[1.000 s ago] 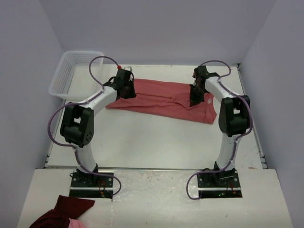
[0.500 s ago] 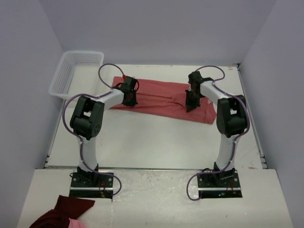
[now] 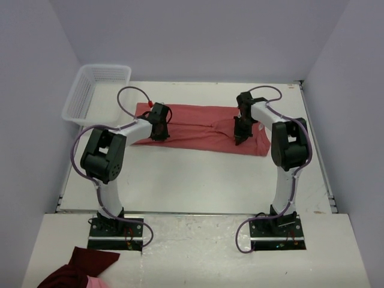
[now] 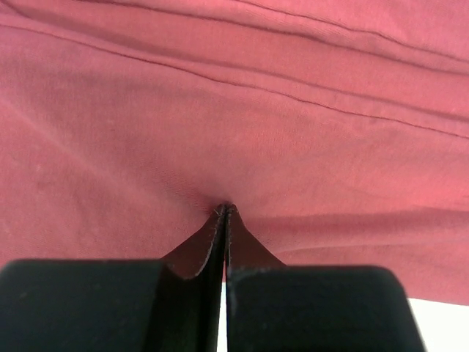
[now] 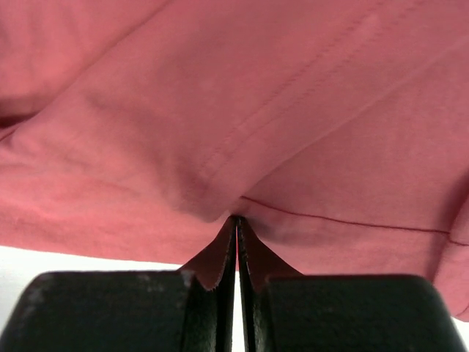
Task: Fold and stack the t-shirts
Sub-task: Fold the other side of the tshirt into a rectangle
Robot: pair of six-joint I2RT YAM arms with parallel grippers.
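Observation:
One salmon-red t-shirt (image 3: pixel 201 123) lies spread as a wide folded strip across the far half of the table. My left gripper (image 3: pixel 158 131) is shut at the shirt's left part. In the left wrist view its closed tips (image 4: pixel 225 209) pinch a small pucker of the red cloth (image 4: pixel 242 110). My right gripper (image 3: pixel 239 137) is shut at the shirt's right part. In the right wrist view its closed tips (image 5: pixel 236 218) grip a fold of the cloth (image 5: pixel 220 110) by a hem seam. A small white neck label shows at the shirt's right end.
A white mesh basket (image 3: pixel 96 90) stands at the far left corner. A dark maroon cloth bundle with a pink patch (image 3: pixel 78 273) lies on the near shelf at bottom left. The white table (image 3: pixel 192 180) lies between the shirt and the arm bases.
Both grippers have moved from the shirt's far side towards the near edge, carrying cloth with them. The shirt still lies as a strip of about the same width.

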